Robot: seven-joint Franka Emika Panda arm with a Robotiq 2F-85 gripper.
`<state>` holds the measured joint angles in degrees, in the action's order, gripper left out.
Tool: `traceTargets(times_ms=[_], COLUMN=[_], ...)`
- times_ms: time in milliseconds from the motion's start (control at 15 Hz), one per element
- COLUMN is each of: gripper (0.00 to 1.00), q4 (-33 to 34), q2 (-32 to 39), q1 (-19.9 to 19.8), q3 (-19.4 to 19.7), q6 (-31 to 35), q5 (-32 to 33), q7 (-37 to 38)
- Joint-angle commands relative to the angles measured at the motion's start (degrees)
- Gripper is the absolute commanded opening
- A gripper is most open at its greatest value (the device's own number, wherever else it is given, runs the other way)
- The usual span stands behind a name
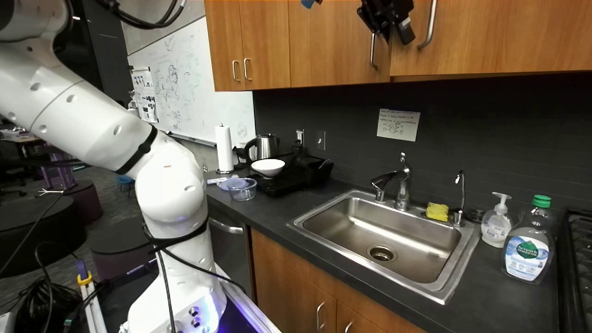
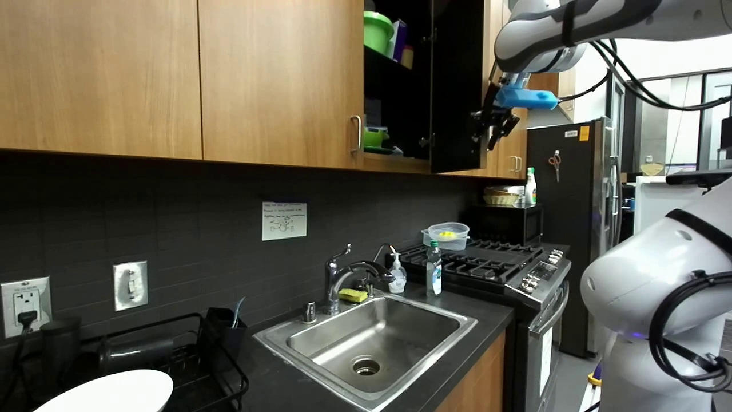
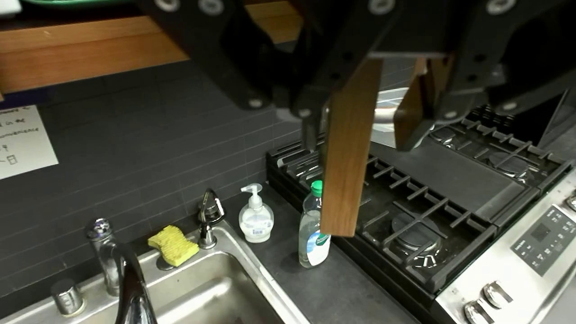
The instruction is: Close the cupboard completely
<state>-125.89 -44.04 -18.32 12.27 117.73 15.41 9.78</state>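
Observation:
The cupboard (image 2: pixel 286 80) is a brown wooden wall cupboard. One compartment stands open, with a green tub (image 2: pixel 377 31) inside. Its open door (image 2: pixel 457 86) swings outward, showing its dark inner face. In an exterior view the outer face of that door (image 1: pixel 490 37) shows with a silver bar handle (image 1: pixel 430 23). My gripper (image 2: pixel 492 129) is at the door's free edge, also in view at the top of an exterior view (image 1: pixel 392 32). In the wrist view the gripper (image 3: pixel 360 137) is open, with the door edge (image 3: pixel 346 180) between its fingers. A gap shows between the door and the right finger (image 3: pixel 411 119).
The closed neighbouring door has a handle (image 2: pixel 355 134) beside the open compartment. Below are a steel sink (image 1: pixel 314 222) with a faucet (image 1: pixel 402 185), a soap pump (image 3: pixel 255 220), a dish soap bottle (image 3: pixel 310 243) and a stove (image 3: pixel 459 180). A microwave (image 2: pixel 506 223) and fridge (image 2: pixel 572 229) stand beyond.

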Motion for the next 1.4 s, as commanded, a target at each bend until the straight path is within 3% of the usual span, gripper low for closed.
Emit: traceTargets(times_ms=[0,333,400,533,800,1333], gripper=[0.48,0.48,0.73,0.77,0.99,1.0], q4=[0.2,0.2,-0.7,-2.6,-6.0,-10.8], q2=[0.2,0.2,-0.7,-2.1,-5.9,-16.4], q1=[-0.6,-0.6,-0.6,-1.3,-1.9,-2.0], q3=[-0.4,-0.3,-0.4,-0.5,0.2,3.7], q6=[-0.1,-0.1,-0.7,0.5,0.6,-0.4], q5=[-0.5,-0.5,-0.5,-0.2,-0.3,-0.9], q7=[-0.4,-0.5,-0.8,0.2,-0.7,-5.8])
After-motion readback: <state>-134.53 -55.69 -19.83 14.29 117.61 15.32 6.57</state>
